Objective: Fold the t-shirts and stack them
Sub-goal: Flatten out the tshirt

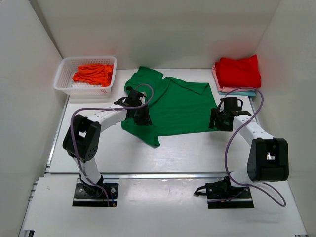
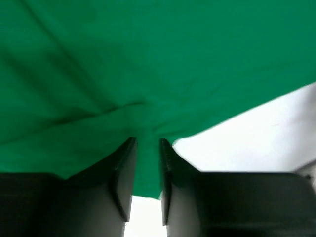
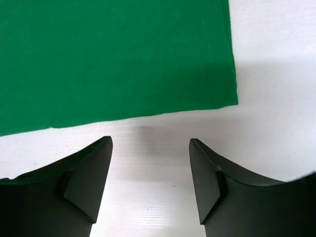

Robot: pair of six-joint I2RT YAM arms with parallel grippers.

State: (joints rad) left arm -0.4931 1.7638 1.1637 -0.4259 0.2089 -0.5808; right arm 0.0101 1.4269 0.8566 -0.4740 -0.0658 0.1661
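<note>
Top view: the green t-shirt (image 1: 177, 106) lies spread mid-table (image 1: 197, 153); a red t-shirt (image 1: 239, 73) tops the folded pile in the far right corner, and orange t-shirts (image 1: 93, 74) fill the basket (image 1: 61, 84) far left

Left wrist: the left gripper (image 2: 148, 143) is closing on the green t-shirt's puckered edge

Right wrist: the right gripper (image 3: 150, 140) is released, over bare table beside its corner

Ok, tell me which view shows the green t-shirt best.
Top external. Only it shows the green t-shirt nearly whole, spread on the table. The left wrist view gives only wrinkled cloth at its jaws; the right wrist view only a flat hemmed corner ahead of its open jaws.
</note>
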